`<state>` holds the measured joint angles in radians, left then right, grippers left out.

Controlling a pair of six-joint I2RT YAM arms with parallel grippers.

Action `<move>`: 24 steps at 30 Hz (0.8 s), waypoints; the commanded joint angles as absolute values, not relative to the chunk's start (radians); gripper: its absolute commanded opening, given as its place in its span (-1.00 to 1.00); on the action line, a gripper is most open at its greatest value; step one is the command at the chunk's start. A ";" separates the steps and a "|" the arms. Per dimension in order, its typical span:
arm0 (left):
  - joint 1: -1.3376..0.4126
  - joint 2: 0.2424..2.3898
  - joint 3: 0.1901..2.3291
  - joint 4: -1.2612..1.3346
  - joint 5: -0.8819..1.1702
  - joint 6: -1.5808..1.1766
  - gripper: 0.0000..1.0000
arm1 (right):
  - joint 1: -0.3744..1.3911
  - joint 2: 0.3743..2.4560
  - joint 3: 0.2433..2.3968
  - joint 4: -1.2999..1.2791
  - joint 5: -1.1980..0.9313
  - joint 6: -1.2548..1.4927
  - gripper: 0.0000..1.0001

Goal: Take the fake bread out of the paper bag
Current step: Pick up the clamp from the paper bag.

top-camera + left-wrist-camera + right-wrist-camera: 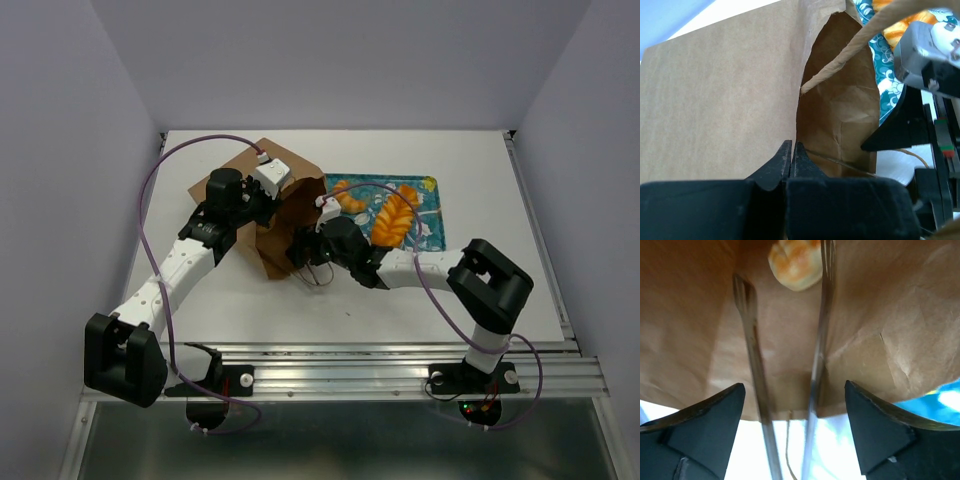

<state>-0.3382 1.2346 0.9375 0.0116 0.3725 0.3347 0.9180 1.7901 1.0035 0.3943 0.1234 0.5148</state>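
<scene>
A brown paper bag [720, 100] lies on its side on the white table [480, 170]. Its open mouth faces the tray [428, 185] just beside it. The paper is dull and a bit creased, with soft folds inside. A rough twisted cord [850, 52] loops out from its rim.

The left gripper [791, 152] has its two black fingers pressed together. They pinch the edge of the bag at the mouth, and the mouth gapes open in a tall curved shape.

The right gripper [795, 385] sits at the mouth and looks into the bag. Its black pointed fingers [705, 420] are spread wide and grip nothing. Two thin shiny strips [752, 350] run between them, deeper into the bag. I cannot tell what they are.

Far inside, near the back of the bag, lies the roll [795, 262]. It is small, round and glossy, golden on top and pale lower down. It sits between the far ends of the two strips.

The tray is flat, with blue-green swirls on it. On it rest the long braided loaf [395, 217] and the small curved croissant [350, 197], both shiny orange.
</scene>
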 commanded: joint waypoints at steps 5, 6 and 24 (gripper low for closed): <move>-0.334 1.215 0.948 0.069 0.391 0.341 -1.00 | 0.928 1.736 0.960 0.350 0.059 0.048 0.81; -0.334 1.218 0.948 0.071 0.393 0.341 -1.00 | 0.928 1.738 0.960 0.345 0.049 0.025 0.81; -0.334 1.203 0.940 0.081 0.436 0.316 -1.00 | 0.999 1.845 1.074 0.285 0.034 -0.078 0.89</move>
